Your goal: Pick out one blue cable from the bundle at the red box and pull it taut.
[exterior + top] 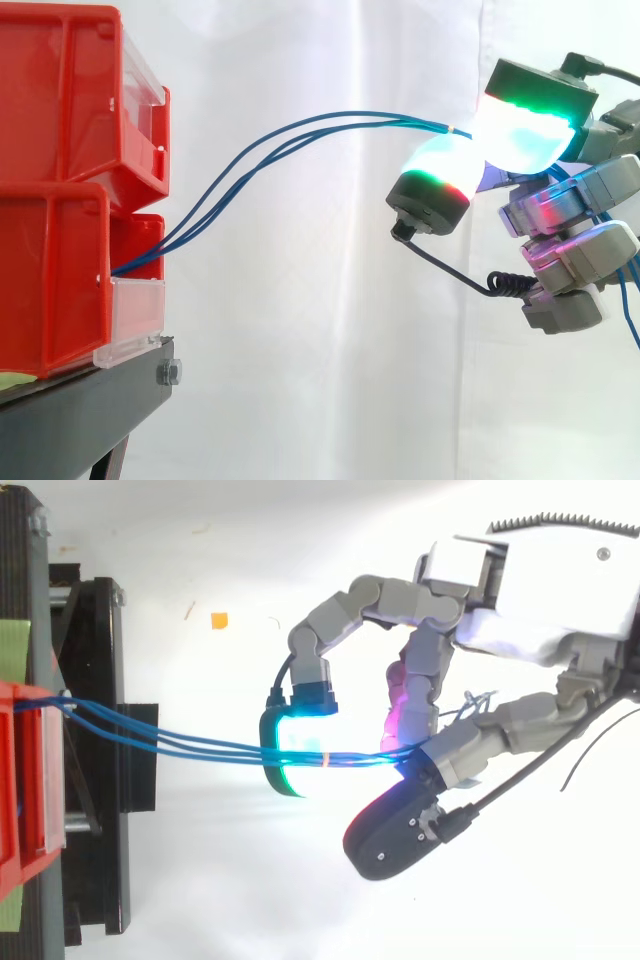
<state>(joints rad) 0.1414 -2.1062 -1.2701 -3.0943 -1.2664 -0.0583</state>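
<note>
blue cables (380, 115) — several strands run slack from the lower red box (60, 280) to the hand (540, 590), seemingly pinched together between its pads (440, 175) — risk: pulling tightens the bunch, not one.

Thin blue cables (200, 741) leave the front of the lower red box (60, 280), arc upward, slightly slack, and converge where the hand (440, 180) pinches them.
</note>
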